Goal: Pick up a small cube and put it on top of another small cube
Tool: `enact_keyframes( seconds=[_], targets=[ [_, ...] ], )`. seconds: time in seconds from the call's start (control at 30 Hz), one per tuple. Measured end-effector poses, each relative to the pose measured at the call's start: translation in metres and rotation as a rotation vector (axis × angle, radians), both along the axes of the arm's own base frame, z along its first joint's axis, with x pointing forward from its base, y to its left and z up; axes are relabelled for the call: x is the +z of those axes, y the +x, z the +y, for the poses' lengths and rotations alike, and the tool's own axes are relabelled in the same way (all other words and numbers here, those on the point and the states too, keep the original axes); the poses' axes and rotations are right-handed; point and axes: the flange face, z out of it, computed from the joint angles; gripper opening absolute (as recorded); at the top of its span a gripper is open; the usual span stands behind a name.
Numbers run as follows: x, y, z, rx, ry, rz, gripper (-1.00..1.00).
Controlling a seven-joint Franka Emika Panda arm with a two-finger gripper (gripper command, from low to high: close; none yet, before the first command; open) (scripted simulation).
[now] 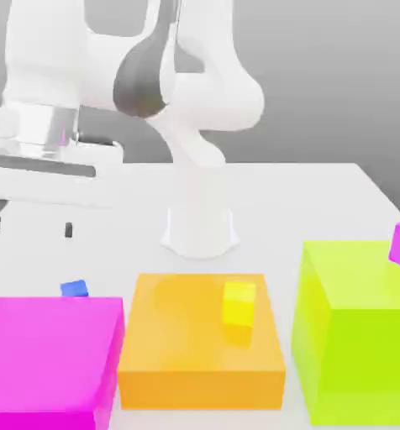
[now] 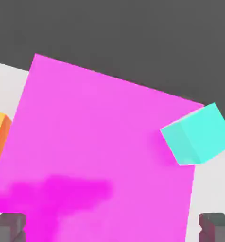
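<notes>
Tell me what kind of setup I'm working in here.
Most likely a simulated tabletop test scene, not a real room: a plain white table against a blank grey backdrop, flat-coloured blocks like the magenta block and orange block, and a white arm mounted on the table.

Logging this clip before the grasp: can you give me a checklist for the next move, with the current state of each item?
1. Gripper open: ok, fingers apart.
2. Gripper empty: ok, nothing between the fingers.
3. Small blue cube free on the table: ok, behind the magenta block.
4. Gripper over the blue cube: not ok, it hangs toward the exterior view's left of it.
5. Small yellow cube reachable: ok, on the orange block.
6. Clearance between blue cube and magenta block: cannot tell.
</notes>
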Motion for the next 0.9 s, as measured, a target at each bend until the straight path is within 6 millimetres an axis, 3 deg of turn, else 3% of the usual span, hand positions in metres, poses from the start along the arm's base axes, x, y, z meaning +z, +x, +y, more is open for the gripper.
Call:
enact_keyframes(
  seconds=[0.1,0.23,0.5,0.53,0.73,0.9],
  targets=[
    [-0.05,-0.039,-0.012,0.042,0.04,0.079,0.0],
    [-0.107,-0.091,-0.014,0.095,0.111,0.155,0.0],
    [-0.173,-0.101,-0.014,0.106,0.119,0.171,0.0],
    [-0.178,-0.101,-0.014,0.106,0.12,0.17,-1.0],
    [-0.18,-0.102,-0.013,0.106,0.122,0.17,-1.0],
    [-0.149,-0.099,-0.015,0.104,0.12,0.169,-1.0]
  ],
)
